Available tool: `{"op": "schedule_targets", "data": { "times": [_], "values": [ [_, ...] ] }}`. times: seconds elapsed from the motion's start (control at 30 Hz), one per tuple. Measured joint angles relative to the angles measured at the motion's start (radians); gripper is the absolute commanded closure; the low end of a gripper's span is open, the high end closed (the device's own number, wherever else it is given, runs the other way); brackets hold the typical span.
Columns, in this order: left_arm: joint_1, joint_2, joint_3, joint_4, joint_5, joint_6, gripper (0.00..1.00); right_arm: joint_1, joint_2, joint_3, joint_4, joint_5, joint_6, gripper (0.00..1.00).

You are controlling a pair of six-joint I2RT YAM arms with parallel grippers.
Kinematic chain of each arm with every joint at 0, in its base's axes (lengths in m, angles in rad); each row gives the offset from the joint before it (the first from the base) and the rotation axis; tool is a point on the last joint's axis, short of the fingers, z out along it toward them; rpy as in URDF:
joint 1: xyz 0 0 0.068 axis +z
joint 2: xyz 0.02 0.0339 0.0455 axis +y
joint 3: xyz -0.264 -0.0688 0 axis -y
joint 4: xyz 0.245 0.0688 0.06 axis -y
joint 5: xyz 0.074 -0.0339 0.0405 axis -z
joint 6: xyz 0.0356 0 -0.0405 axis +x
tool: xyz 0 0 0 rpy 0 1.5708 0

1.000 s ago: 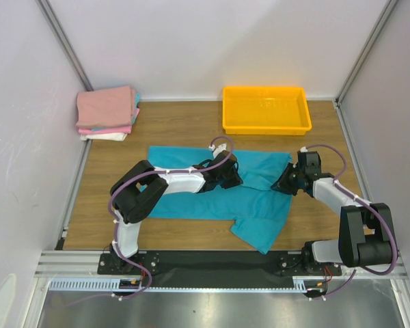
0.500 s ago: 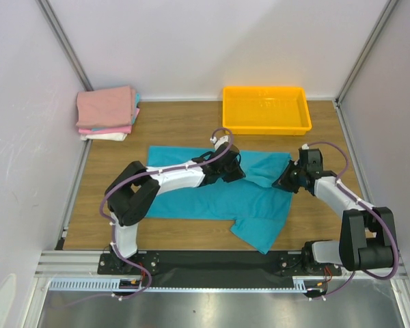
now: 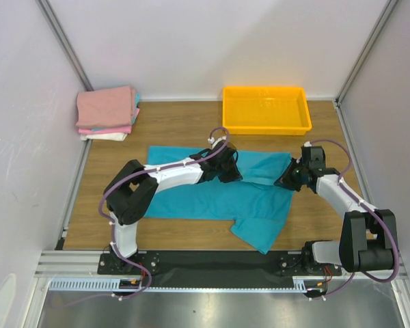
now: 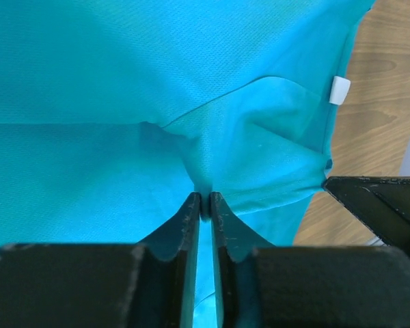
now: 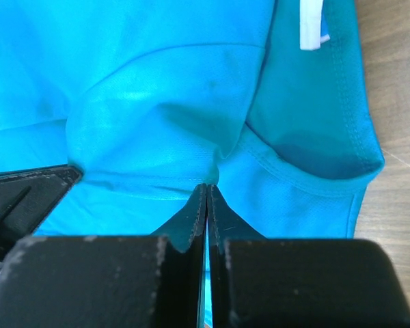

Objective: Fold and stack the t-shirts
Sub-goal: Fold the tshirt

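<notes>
A teal t-shirt [image 3: 205,198] lies spread across the middle of the wooden table, one sleeve hanging toward the near edge. My left gripper [image 3: 236,175] [image 4: 205,205] is shut on a pinched fold of it near the collar. My right gripper [image 3: 281,183] [image 5: 207,188] is shut on a pucker of the same shirt at its right end, by the collar. The white neck label [image 4: 339,89] [image 5: 310,27] shows beside both grips. Each wrist view catches the other gripper's black finger at its edge. A stack of folded t-shirts [image 3: 108,109], pink on top and white [image 3: 106,137] underneath, sits at the back left.
A yellow plastic tray [image 3: 266,128] stands at the back right, just beyond the teal shirt. White walls close in on the left, back and right. Bare wood [image 3: 328,212] shows to the right of the shirt.
Both grippers have risen slightly with the cloth. The shirt's right end has bunched up between them.
</notes>
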Motion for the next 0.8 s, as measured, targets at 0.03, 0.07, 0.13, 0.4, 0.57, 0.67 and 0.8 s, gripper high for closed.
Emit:
{"op": "schedule_targets", "data": {
  "times": [0.03, 0.07, 0.13, 0.4, 0.57, 0.67, 0.8],
  "values": [
    [0.002, -0.001, -0.002, -0.003, 0.005, 0.001, 0.80, 0.000, 0.000, 0.000, -0.006, 0.000, -0.002, 0.99],
    [0.003, -0.003, -0.004, -0.006, 0.007, 0.003, 0.80, 0.000, 0.000, 0.000, -0.013, 0.000, -0.004, 0.97],
    [0.003, -0.007, -0.012, -0.014, 0.009, 0.010, 0.76, 0.000, 0.000, -0.001, -0.023, 0.000, -0.010, 0.92],
    [0.003, -0.013, -0.036, -0.084, -0.016, 0.077, 0.43, -0.002, 0.011, -0.004, -0.088, -0.008, -0.047, 0.60],
    [0.014, -0.050, -0.035, -0.119, -0.056, 0.142, 0.32, -0.002, 0.011, 0.009, -0.142, -0.012, -0.071, 0.56],
    [0.026, -0.075, -0.037, -0.089, -0.051, 0.164, 0.32, -0.002, 0.006, 0.013, -0.140, 0.008, -0.069, 0.57],
    [0.032, -0.076, -0.039, -0.018, -0.021, 0.167, 0.33, -0.004, 0.013, 0.013, -0.114, 0.014, -0.058, 0.59]
  ]
}}
